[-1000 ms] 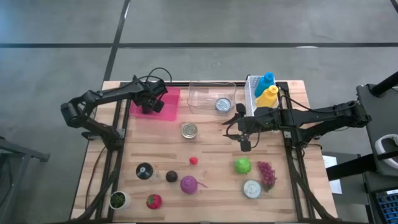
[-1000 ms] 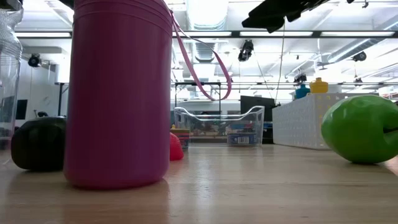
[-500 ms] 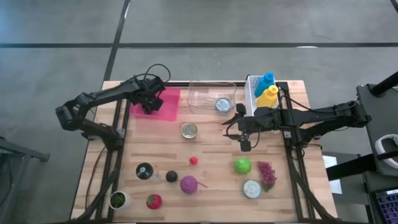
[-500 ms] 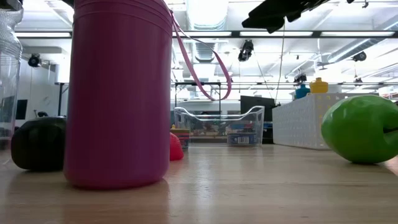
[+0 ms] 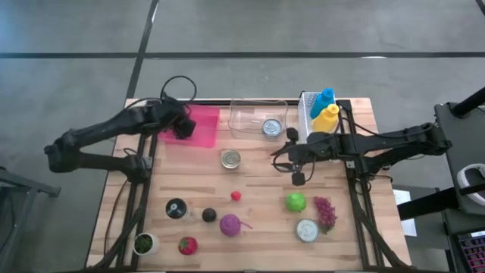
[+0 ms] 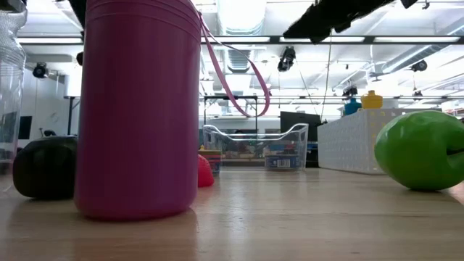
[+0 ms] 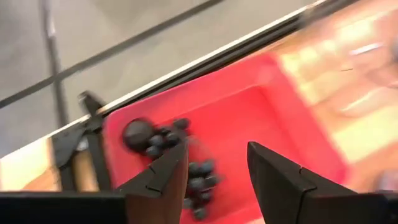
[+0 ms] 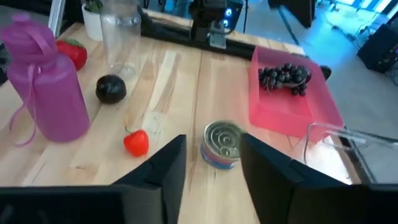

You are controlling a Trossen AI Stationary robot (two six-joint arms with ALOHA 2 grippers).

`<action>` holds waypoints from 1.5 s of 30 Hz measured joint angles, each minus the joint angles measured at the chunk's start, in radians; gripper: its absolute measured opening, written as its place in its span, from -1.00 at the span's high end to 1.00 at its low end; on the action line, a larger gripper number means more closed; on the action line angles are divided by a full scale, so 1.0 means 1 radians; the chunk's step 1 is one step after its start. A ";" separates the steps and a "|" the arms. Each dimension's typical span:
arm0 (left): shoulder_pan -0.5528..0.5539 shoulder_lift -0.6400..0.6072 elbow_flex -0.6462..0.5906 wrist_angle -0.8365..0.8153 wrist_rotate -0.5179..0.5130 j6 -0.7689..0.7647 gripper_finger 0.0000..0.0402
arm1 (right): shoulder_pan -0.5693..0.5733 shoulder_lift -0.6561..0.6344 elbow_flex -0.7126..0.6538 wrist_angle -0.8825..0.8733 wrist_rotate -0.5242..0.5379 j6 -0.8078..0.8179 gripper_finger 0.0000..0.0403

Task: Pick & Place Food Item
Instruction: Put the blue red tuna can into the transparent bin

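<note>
A bunch of dark grapes (image 7: 168, 146) lies in the pink tray (image 7: 261, 118), which stands at the table's far left (image 5: 204, 127). My left gripper (image 7: 217, 180) hovers open above the tray (image 5: 180, 129), the grapes just ahead of its fingers, touching nothing. In the high view the gripper hides the grapes; the right wrist view shows them (image 8: 285, 76) in the tray. My right gripper (image 5: 298, 176) hangs open above the table's middle right, pointing at a tin can (image 8: 221, 144) and a small red tomato (image 8: 137, 142).
A clear bin (image 5: 258, 117) holding a can and a white basket (image 5: 322, 114) with bottles stand at the far edge. A green apple (image 5: 295, 202), purple grapes (image 5: 326, 212), a second can (image 5: 307, 230), a purple bottle (image 5: 229, 224), a black ball (image 5: 208, 215), a glass (image 5: 176, 208), a strawberry (image 5: 187, 245) and a potted plant (image 5: 143, 243) fill the near half.
My left arm's elbow has swung out toward the table's left and near side, while its gripper has stayed above the pink tray, shifting only a little to the left. My right arm has kept almost still.
</note>
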 joint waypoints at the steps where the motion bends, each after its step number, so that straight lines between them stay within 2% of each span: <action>1: -0.026 -0.013 -0.013 0.026 0.000 -0.004 0.16 | 0.000 0.006 -0.002 -0.002 0.000 0.000 0.38; 12: -0.327 -0.093 -0.161 0.339 -0.022 -0.003 0.18 | -0.044 0.186 0.017 0.006 -0.002 0.026 0.76; 18: -0.424 -0.095 -0.222 0.440 -0.080 0.001 0.19 | -0.102 0.298 0.047 0.066 -0.007 0.054 0.90; 31: -0.458 -0.095 -0.318 0.583 -0.105 -0.015 0.20 | -0.128 0.521 0.058 0.293 -0.025 0.054 0.96; 45: -0.474 -0.095 -0.319 0.597 -0.105 -0.015 0.20 | -0.186 0.750 0.237 0.310 -0.053 0.036 0.96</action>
